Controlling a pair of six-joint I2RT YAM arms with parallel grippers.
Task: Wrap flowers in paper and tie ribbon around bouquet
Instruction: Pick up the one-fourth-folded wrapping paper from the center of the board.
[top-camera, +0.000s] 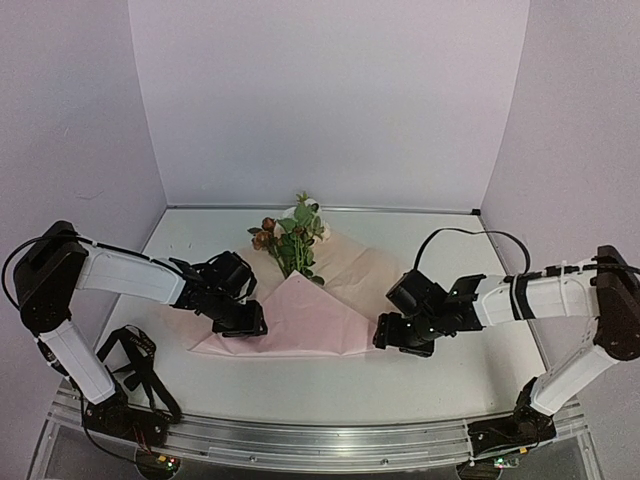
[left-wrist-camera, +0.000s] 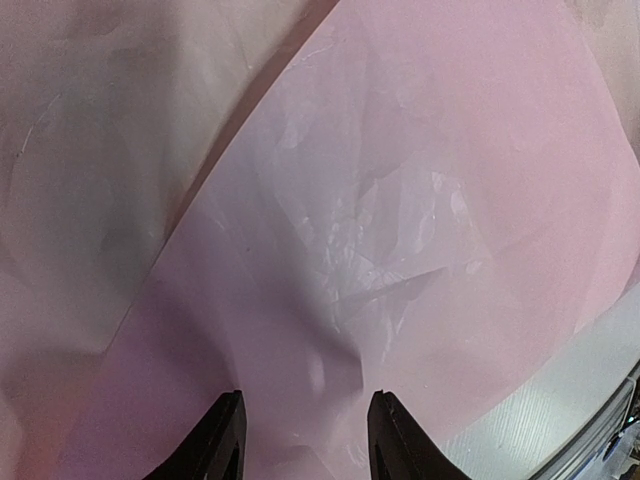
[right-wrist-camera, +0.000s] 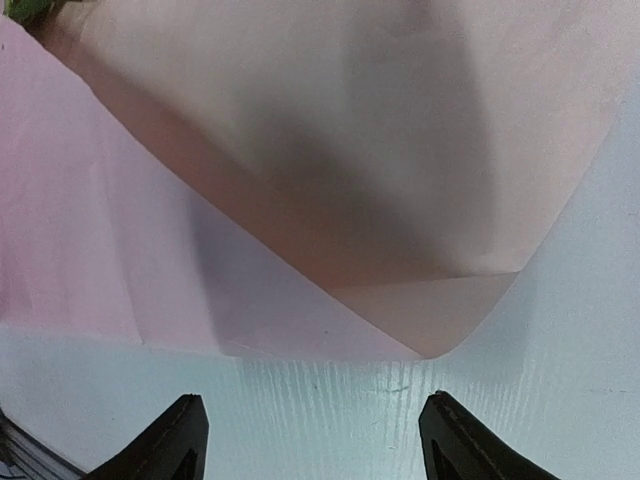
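The flowers (top-camera: 293, 232) lie at the back of the paper (top-camera: 310, 315), heads pointing away, with the stems hidden under a folded-over triangular flap. My left gripper (top-camera: 255, 325) is low over the paper's left front part. In the left wrist view its jaws (left-wrist-camera: 305, 440) stand apart over crinkled pink paper (left-wrist-camera: 420, 200), gripping nothing. My right gripper (top-camera: 383, 335) hovers at the paper's right front corner. It is wide open (right-wrist-camera: 315, 440) over bare table, and the paper's edge (right-wrist-camera: 100, 250) lies just ahead of the fingertips. The ribbon is out of view.
The white table (top-camera: 450, 230) is enclosed by pale walls at the back and on both sides. A metal rail (top-camera: 300, 440) runs along the near edge. Black cables (top-camera: 135, 365) loop beside the left arm's base.
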